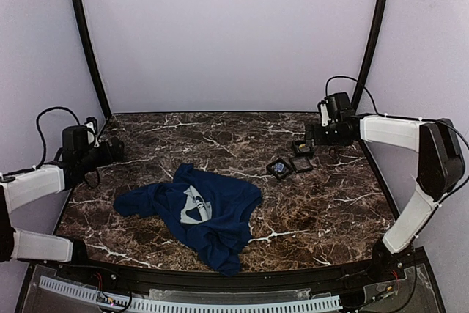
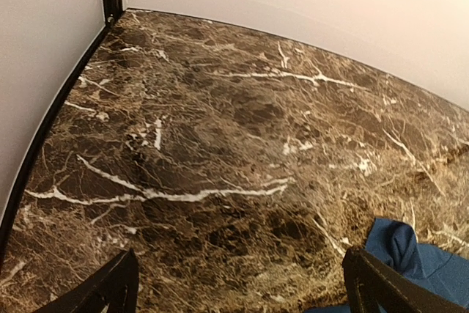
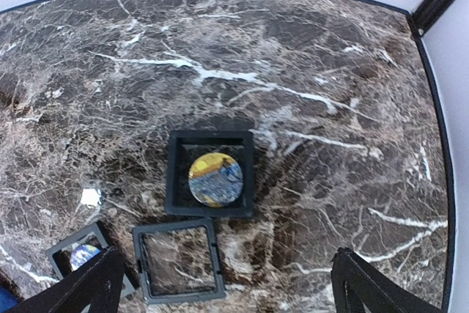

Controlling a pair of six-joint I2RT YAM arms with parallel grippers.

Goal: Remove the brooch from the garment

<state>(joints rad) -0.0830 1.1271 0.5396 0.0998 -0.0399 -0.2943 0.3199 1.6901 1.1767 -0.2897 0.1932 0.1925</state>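
The garment (image 1: 220,218), a dark navy T-shirt with a pale grey print (image 1: 194,205), lies crumpled at the table's middle front. Its edge shows in the left wrist view (image 2: 421,262). The brooch (image 1: 278,168), a tiny bluish glinting piece, sits in a small square tray right of the shirt, apart from it. It also shows in the right wrist view (image 3: 83,254). My left gripper (image 1: 116,150) is open and empty over bare marble at the far left (image 2: 242,295). My right gripper (image 1: 310,137) is open and empty above the trays (image 3: 227,291).
A black square tray (image 3: 174,174) holds a round yellow-and-blue badge (image 3: 215,179). An empty square frame (image 3: 176,226) lies just in front of it. The brown marble table (image 1: 322,210) is bounded by white walls and black corner posts.
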